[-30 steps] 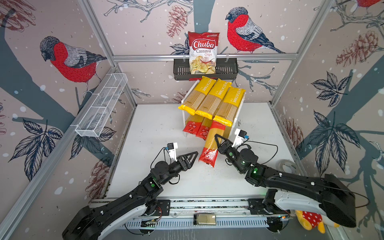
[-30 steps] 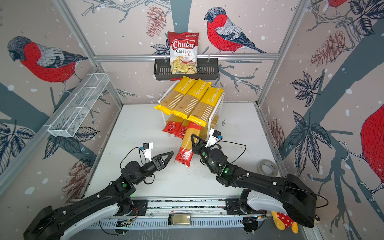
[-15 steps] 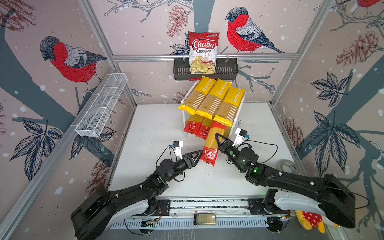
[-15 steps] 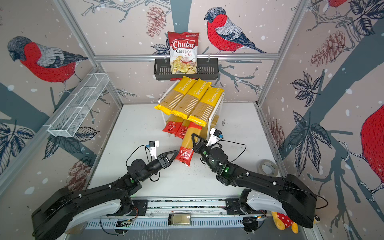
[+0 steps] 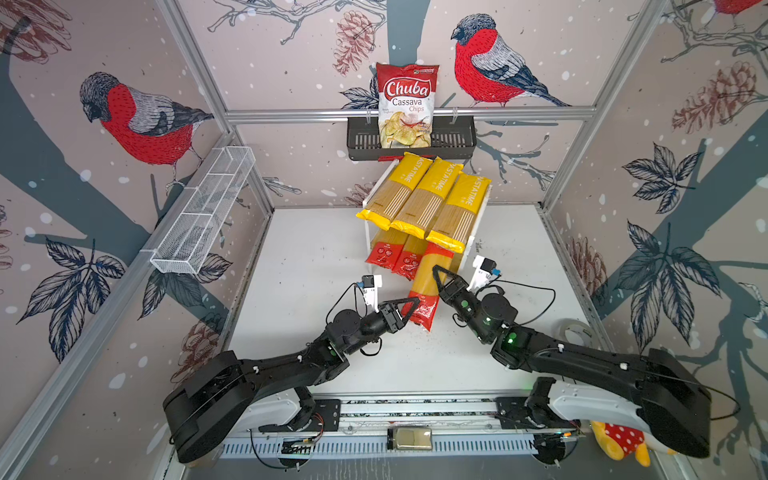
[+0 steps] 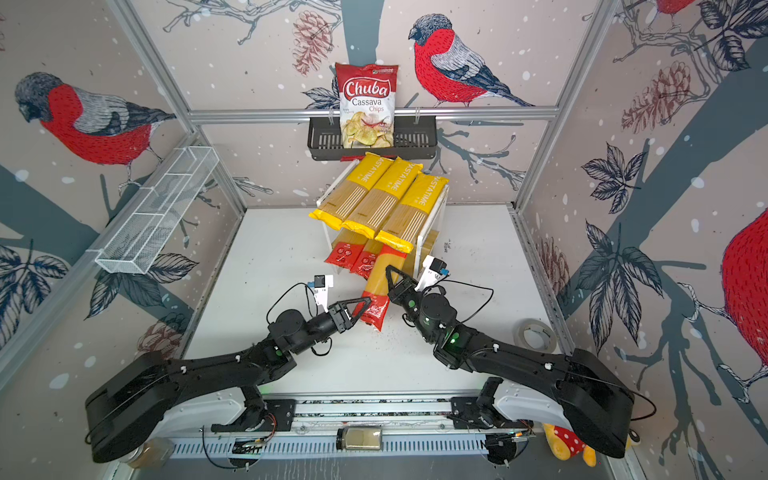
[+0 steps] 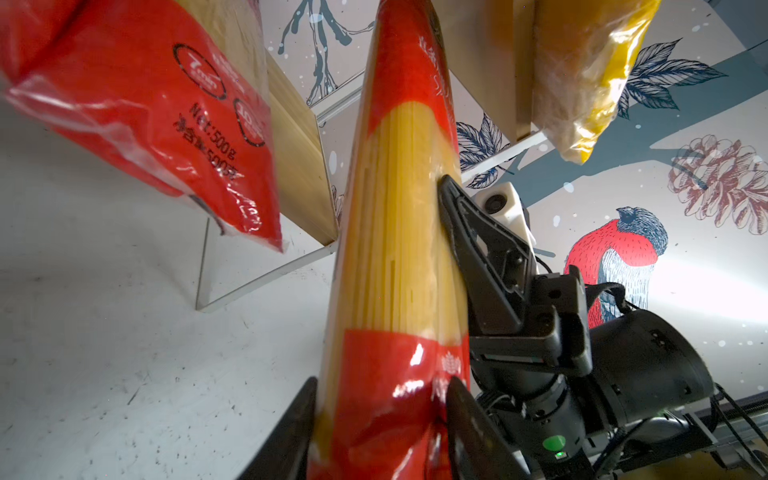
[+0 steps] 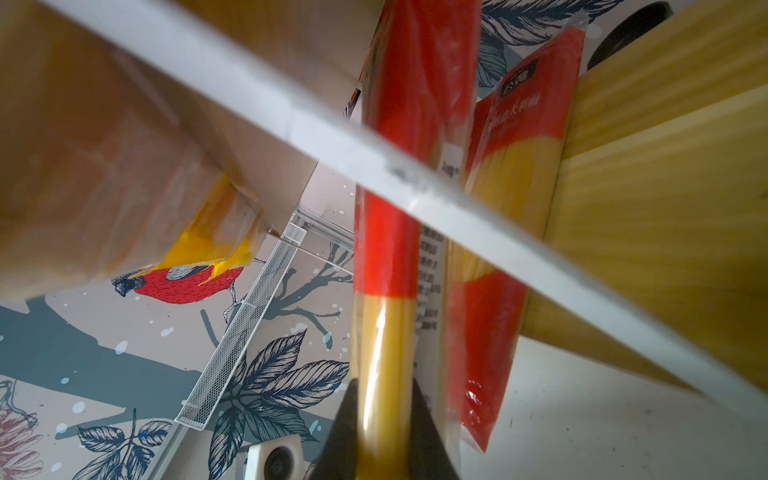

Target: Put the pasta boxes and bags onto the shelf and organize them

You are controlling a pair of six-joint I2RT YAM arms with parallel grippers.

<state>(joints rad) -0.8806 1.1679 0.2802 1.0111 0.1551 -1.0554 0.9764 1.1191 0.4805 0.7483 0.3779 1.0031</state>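
3 yellow bags (image 5: 424,203) atop shelf (image 5: 470,249); red pack (image 5: 428,282) tilted, front.

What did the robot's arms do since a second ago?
The left hand slid forward to the near end of the red spaghetti pack and began closing on it. The right hand kept gripping its middle. The yellow bags and chips bag stayed put.

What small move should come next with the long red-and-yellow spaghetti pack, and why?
Probably the left gripper should close firmly on the near red end of the long red-and-yellow spaghetti pack. Its jaws straddle that end without a clearly firm hold. The right gripper is shut on the clear middle, and the far end points into the lower tier of the small wooden shelf.
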